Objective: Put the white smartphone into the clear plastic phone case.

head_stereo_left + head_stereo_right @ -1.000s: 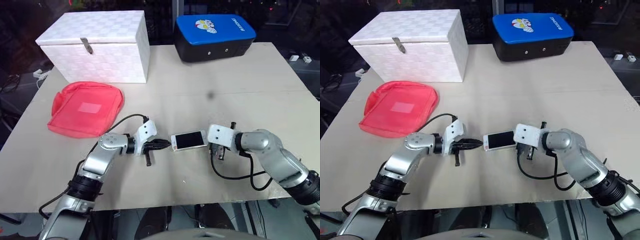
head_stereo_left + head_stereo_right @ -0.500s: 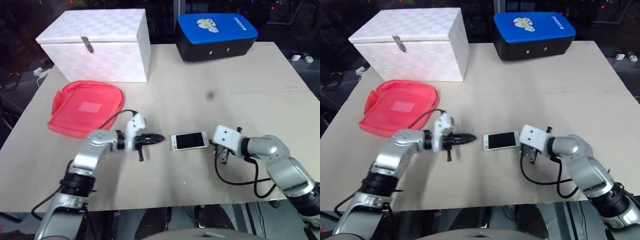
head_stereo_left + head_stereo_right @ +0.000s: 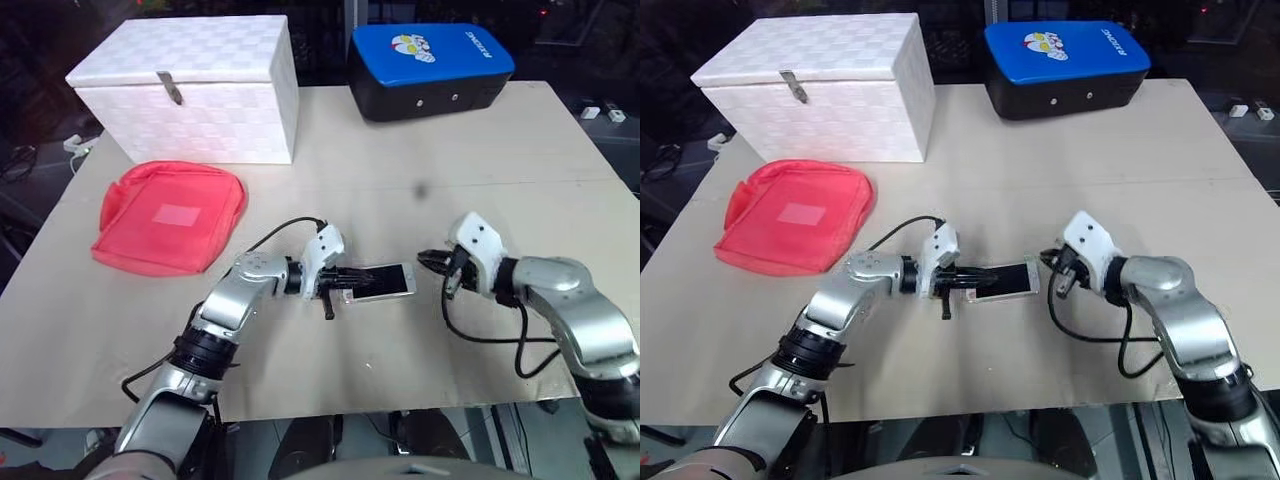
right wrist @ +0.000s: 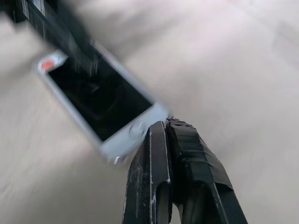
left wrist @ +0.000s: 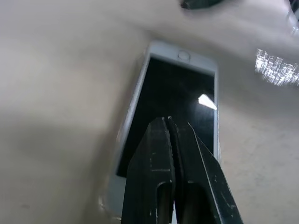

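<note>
- The white smartphone [image 3: 378, 283] lies flat, screen up, near the front middle of the desk [image 3: 500, 200], between the two arms.
- The left gripper [image 3: 352, 273] reaches in from the phone's left end; its fingers [image 5: 170, 163] are pressed together with nothing between them, and their tips sit over the dark screen. Whether they touch the glass cannot be told.
- The right gripper [image 3: 428, 260] is just off the phone's right end, clear of it; its fingers [image 4: 173, 158] are likewise closed on nothing and point toward the phone's home-button end.
- The rim of a clear case can be made out around the phone.
- Farther back on the left lies a red pouch [image 3: 170, 216], flat on the desk.
- Behind the pouch stands a white box [image 3: 195, 85] with a metal latch on its front.
- At the back, right of the box, sits a blue and black case [image 3: 430, 68].
</note>
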